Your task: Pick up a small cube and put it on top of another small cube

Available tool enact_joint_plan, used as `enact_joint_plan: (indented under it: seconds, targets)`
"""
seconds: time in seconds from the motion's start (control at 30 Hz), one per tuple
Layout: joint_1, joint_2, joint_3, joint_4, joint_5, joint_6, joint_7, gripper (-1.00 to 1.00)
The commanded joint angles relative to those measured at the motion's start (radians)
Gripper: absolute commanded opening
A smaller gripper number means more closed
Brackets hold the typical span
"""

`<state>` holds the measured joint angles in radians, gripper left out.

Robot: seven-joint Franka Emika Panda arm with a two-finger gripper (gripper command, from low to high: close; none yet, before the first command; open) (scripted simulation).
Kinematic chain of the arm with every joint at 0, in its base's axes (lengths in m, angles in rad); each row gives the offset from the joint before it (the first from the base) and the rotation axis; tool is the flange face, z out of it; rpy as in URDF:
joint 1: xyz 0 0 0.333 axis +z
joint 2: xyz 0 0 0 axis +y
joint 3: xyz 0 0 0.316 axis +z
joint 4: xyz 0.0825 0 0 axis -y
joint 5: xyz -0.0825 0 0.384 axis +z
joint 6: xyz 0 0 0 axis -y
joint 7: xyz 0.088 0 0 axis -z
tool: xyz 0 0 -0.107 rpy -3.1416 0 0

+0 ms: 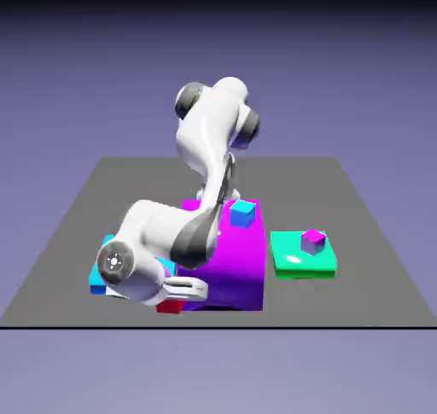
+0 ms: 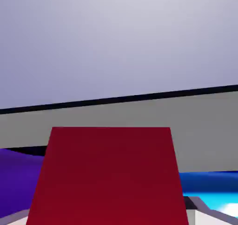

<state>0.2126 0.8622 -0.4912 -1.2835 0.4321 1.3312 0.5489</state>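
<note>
One red cube point(image 2: 109, 177) in tool point(image 1: 175, 299); one purple cube point(image 1: 313, 239), one blue cube point(image 1: 243, 212).

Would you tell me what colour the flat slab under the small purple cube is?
Green, clearest in the exterior view.

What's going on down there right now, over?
Gripper shut on small red cube, low at the table's near edge. Small magenta cube waiting on green slab. Big magenta block stands between them.
</note>
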Motion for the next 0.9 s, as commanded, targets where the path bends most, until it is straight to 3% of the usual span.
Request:
enact_joint_plan:
  seconds: [0.0,0.27,0.77,0.87]
  targets:
    - [0.025,-0.036,0.026,-0.034,-0.010,0.005,0.007,-1.00]
    - [0.220,-0.324,0.238,-0.302,-0.084,0.040,0.064,-1.00]
    - [0.377,-0.556,0.776,-0.734,-0.708,0.230,0.053,-1.00]
    - [0.364,-0.540,0.783,-0.771,-0.744,0.279,0.053,-1.00]
